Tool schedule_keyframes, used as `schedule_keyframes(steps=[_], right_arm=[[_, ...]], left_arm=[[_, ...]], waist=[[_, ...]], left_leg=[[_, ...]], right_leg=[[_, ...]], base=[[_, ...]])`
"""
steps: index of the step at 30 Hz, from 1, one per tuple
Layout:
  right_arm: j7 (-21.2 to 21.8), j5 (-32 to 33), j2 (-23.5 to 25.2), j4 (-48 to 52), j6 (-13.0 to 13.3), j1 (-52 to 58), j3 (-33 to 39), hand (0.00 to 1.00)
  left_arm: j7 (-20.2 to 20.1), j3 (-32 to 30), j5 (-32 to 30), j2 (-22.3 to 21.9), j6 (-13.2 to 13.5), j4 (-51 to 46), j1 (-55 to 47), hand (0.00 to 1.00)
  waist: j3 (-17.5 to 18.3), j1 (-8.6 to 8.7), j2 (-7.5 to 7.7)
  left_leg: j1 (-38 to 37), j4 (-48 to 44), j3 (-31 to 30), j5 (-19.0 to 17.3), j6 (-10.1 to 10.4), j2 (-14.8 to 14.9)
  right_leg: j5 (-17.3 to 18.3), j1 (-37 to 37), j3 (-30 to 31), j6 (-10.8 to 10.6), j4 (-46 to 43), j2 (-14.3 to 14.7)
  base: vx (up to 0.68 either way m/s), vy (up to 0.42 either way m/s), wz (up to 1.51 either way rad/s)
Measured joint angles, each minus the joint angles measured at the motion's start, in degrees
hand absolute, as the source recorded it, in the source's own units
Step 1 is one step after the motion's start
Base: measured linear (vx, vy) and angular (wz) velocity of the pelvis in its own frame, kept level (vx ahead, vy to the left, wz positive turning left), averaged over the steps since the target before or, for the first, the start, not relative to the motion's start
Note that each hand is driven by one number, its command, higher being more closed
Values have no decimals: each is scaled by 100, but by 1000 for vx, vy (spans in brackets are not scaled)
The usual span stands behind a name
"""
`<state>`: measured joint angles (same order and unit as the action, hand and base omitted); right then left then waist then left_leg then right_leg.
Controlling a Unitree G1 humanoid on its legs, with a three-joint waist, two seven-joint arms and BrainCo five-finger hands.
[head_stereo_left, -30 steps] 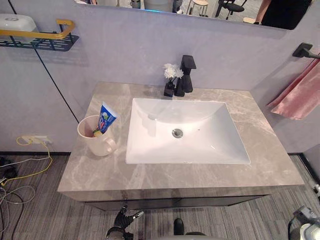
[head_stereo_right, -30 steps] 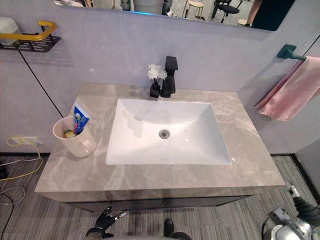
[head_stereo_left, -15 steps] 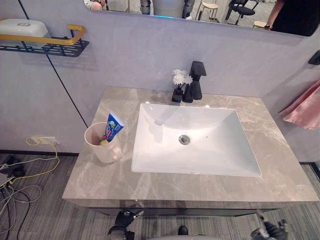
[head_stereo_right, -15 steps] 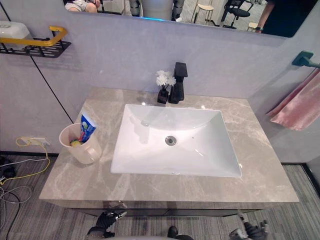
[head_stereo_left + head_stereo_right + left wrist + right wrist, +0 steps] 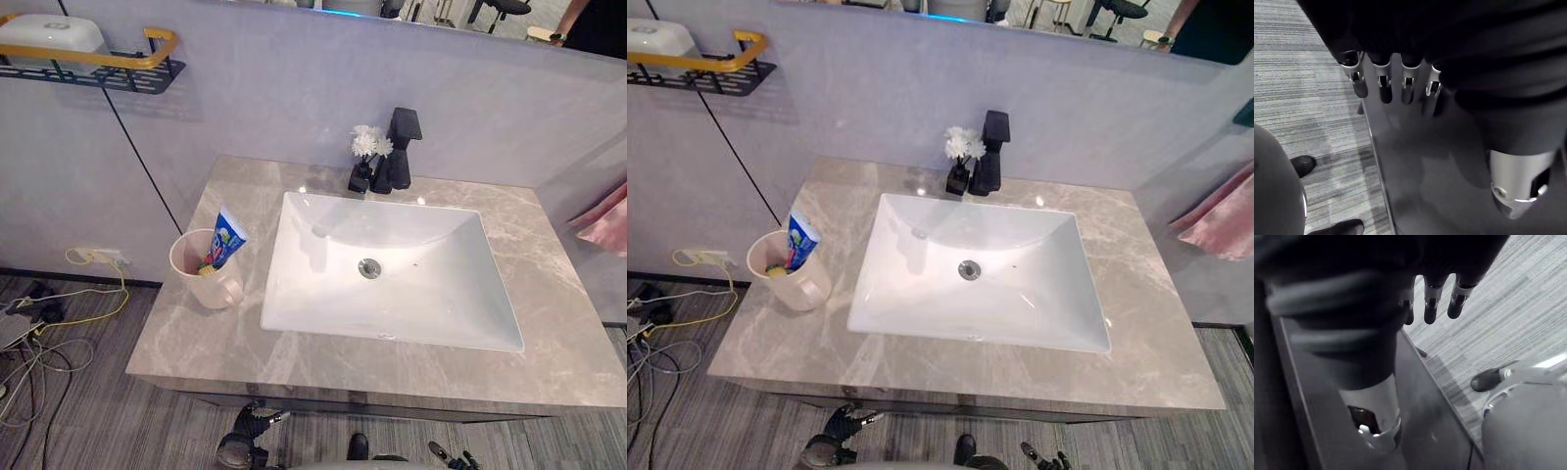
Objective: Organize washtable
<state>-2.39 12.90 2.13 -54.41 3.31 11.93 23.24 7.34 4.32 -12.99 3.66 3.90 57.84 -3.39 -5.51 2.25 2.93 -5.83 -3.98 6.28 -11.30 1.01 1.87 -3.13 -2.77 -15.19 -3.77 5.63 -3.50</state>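
A cream cup point(image 5: 204, 284) stands on the grey marble counter point(image 5: 201, 343), left of the white sink point(image 5: 294, 318). A blue and white toothpaste tube point(image 5: 227, 241) leans in it, with something yellow-green beside the tube. Behind the sink are a black faucet point(image 5: 400, 149) and a small black vase of white flowers point(image 5: 366, 149). My left hand point(image 5: 247, 446) hangs below the counter's front edge, and in its wrist view its fingers point(image 5: 1382, 84) are straight and hold nothing. My right hand point(image 5: 449, 457) is low at the bottom edge, with its fingers point(image 5: 1432, 297) relaxed and empty.
A black wall shelf with a yellow rail point(image 5: 108, 67) at the upper left carries a white box point(image 5: 51, 33). A pink towel point(image 5: 609, 217) hangs at the right. Loose wires point(image 5: 39, 328) lie on the floor by a wall socket point(image 5: 96, 257). A mirror runs above the counter.
The whole picture has shifted, so the camera moved. My right hand has come in from the lower right corner toward the middle, below the counter's front. Nothing on the counter has moved.
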Motion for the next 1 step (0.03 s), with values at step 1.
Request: schedule_keyframes(steps=[1], right_arm=[[8,3,-12,-54,8,-38,-1,0]], left_arm=[[-1,0,0,0,12,11,4,0]], waist=[[-2,4,0]], left_leg=[[5,0,-22,3,-4,-6]], right_leg=[[-1,-6,-32,-1,1,-9]], base=[[7,0,14]])
